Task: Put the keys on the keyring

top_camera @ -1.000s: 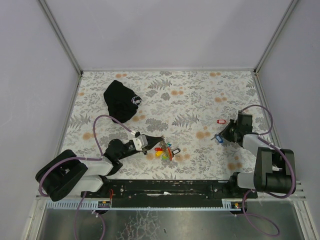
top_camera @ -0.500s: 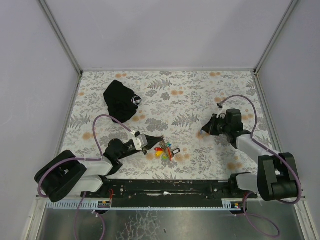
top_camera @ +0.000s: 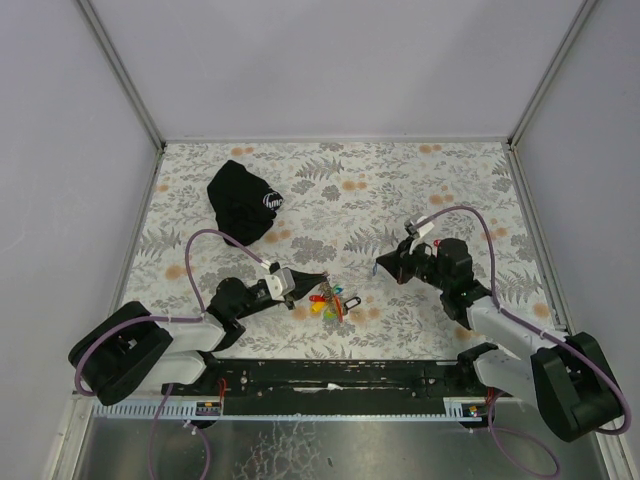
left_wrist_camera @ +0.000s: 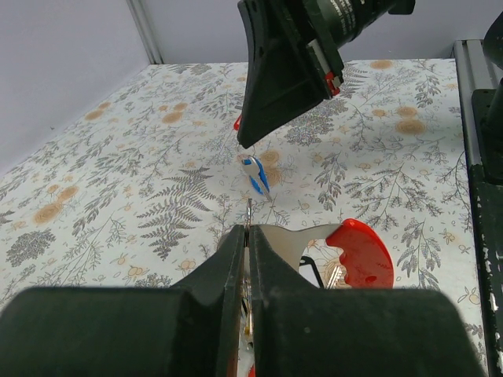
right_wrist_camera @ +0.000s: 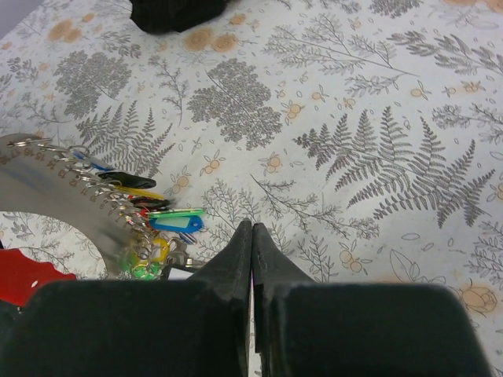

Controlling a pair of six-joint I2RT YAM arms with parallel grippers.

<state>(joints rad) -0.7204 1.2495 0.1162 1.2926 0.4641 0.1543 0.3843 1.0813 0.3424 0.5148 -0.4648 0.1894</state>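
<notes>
Several keys (top_camera: 332, 298) with green, blue, yellow and black tags (right_wrist_camera: 177, 224) hang on small rings along the silvery keyring (right_wrist_camera: 63, 204), which has a red grip (left_wrist_camera: 357, 251). My left gripper (top_camera: 312, 281) is shut on the keyring's thin metal edge (left_wrist_camera: 248, 212). My right gripper (top_camera: 383, 268) hovers just right of the bunch, shut, with a blue-tagged key (left_wrist_camera: 255, 173) dangling under its tip. In the right wrist view that key is hidden by the shut fingers (right_wrist_camera: 236, 259). A bit of red (left_wrist_camera: 237, 123) shows behind the right gripper.
A black cloth pouch (top_camera: 245, 200) with a white logo lies at the back left of the floral table. Purple cables loop over both arms. The metal rail with the arm bases (top_camera: 340, 375) runs along the near edge.
The right gripper has swung left from the table's right side to just beside the key bunch, with the blue-tagged key in it. The left arm and keyring have stayed still.
</notes>
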